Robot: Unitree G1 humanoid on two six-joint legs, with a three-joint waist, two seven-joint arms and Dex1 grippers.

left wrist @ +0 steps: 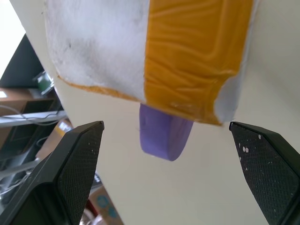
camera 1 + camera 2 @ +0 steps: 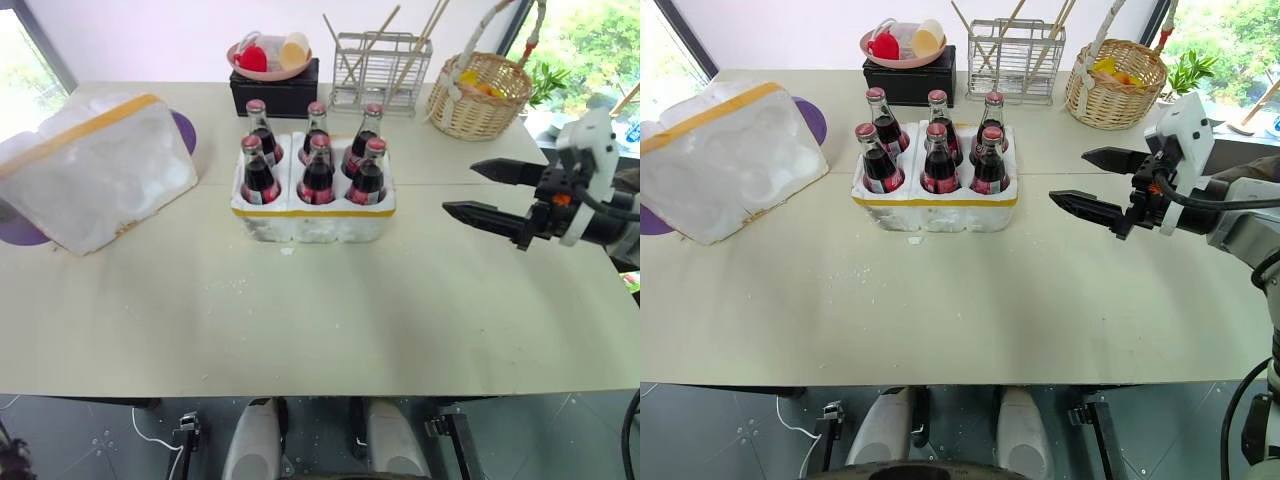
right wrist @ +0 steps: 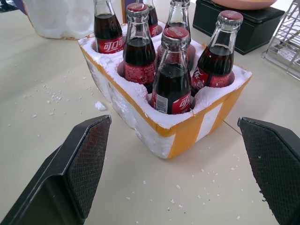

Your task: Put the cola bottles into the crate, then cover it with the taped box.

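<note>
desk [image 2: 320,330] bare up front | right end effector [image 2: 487,194] released, left end effector [image 1: 164,164] released too | all six cola bottles [image 2: 318,160] already sit in crate [image 2: 314,214] | taped box [image 2: 95,170], upper left of frame, not yet on top

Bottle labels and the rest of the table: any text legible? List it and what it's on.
"可口可乐": white script on the red label of a cola bottle in the crate.
Fine print on the other bottles' labels: too small to read.
Taped box: no text visible.
</note>
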